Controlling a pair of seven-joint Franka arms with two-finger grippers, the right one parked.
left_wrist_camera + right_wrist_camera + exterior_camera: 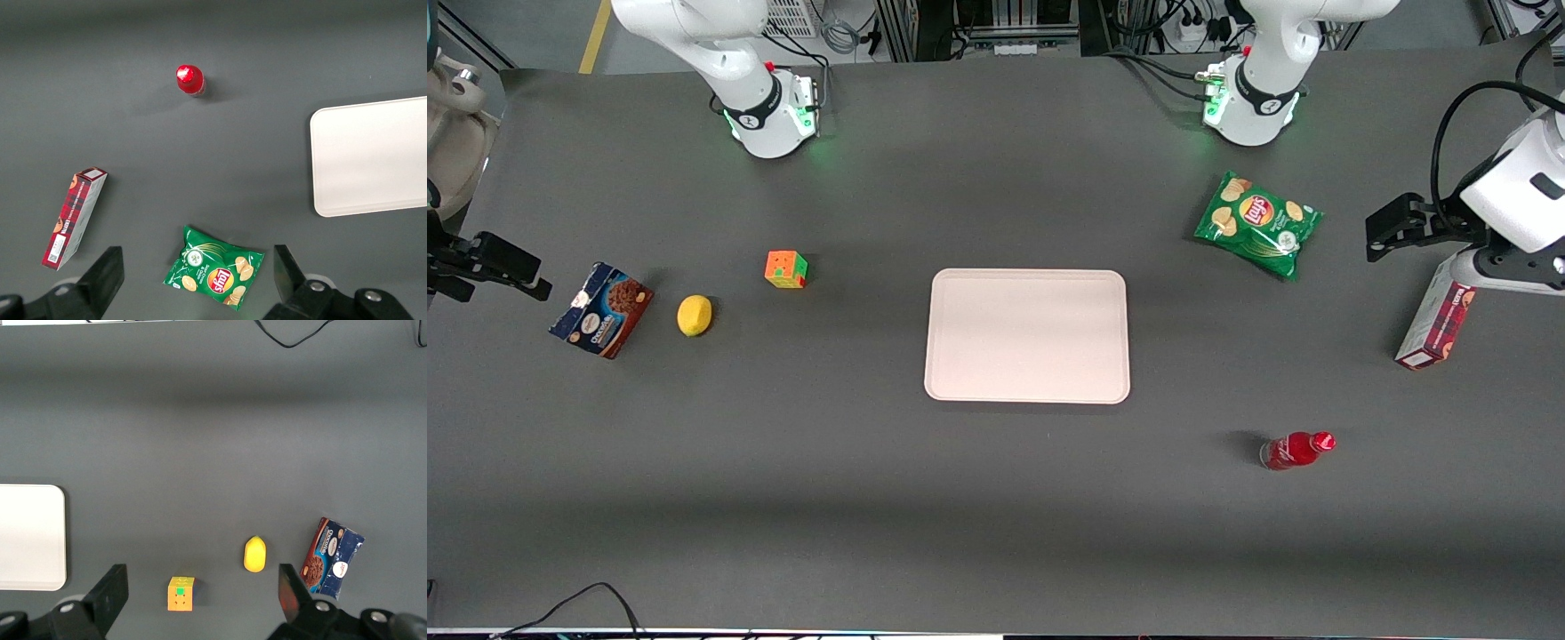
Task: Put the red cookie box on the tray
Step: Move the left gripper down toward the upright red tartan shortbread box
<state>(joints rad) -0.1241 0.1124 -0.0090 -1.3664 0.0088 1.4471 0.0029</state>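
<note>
The red cookie box stands on a long edge near the working arm's end of the table, its upper end hidden under the arm; the left wrist view shows its red plaid face and white side. The pale cream-pink tray lies flat and bare at the table's middle, and one end of it shows from the wrist. My left gripper hangs open high above the table, between the chip bag and the cookie box, holding nothing. Its two fingers stand wide apart around the gripper's midpoint.
A green chip bag lies between the tray and the working arm's base. A red bottle stands nearer the front camera. Toward the parked arm's end sit a colour cube, a lemon and a dark blue cookie box.
</note>
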